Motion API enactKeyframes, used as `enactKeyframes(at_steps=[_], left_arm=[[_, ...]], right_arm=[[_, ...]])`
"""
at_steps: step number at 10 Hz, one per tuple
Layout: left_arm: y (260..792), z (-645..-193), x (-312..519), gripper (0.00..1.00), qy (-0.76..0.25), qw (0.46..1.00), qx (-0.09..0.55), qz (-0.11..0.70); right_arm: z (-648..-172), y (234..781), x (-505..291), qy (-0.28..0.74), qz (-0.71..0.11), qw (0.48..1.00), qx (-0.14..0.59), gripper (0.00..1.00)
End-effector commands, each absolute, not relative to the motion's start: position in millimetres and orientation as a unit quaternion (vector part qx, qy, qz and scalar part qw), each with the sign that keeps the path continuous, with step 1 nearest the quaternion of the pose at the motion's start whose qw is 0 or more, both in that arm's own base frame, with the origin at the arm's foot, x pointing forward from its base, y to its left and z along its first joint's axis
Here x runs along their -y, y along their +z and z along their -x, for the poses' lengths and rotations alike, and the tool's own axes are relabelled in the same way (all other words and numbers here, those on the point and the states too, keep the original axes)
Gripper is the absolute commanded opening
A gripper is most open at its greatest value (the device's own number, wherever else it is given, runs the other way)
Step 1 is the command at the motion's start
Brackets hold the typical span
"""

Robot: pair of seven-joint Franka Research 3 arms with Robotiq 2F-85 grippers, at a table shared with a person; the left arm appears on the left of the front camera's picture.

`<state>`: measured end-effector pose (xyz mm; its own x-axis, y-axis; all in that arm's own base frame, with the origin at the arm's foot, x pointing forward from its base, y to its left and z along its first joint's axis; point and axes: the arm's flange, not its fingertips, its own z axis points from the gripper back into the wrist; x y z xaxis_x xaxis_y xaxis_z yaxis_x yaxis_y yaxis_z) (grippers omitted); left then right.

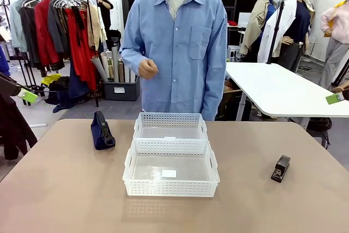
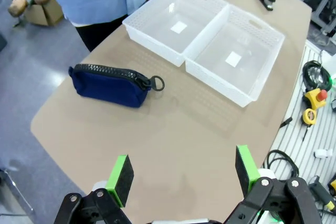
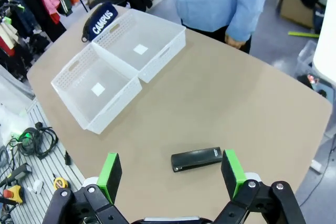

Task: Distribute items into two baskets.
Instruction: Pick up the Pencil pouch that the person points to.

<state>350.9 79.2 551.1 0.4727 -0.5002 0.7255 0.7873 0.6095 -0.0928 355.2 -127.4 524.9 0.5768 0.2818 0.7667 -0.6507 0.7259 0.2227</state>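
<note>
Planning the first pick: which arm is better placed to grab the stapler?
Right. The stapler lies just ahead of the open right gripper; the left gripper hangs near the pouch instead.

The near basket (image 1: 170, 188) and far basket (image 1: 170, 118), touching, fill the middle; bare tabletop (image 1: 65, 189) lies open on both sides; the navy pouch (image 1: 102, 130) stands far left, the black stapler (image 1: 281, 168) near right.
</note>
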Motion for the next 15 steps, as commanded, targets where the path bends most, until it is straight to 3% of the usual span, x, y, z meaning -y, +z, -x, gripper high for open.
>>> enactKeyframes(at_steps=[1, 15], left_arm=[[549.2, -352.0, -80.0, 1.0, -0.391, 0.821, 0.347, 0.229], [551.1, -350.9, -79.2, 1.0, -0.387, 0.831, 0.337, 0.213]], right_arm=[[-353.0, 525.2, 127.2, 0.261, -0.269, 0.843, 0.386, 1.0], [-355.2, 524.9, 127.4, 0.274, -0.249, 0.852, 0.37, 1.0]])
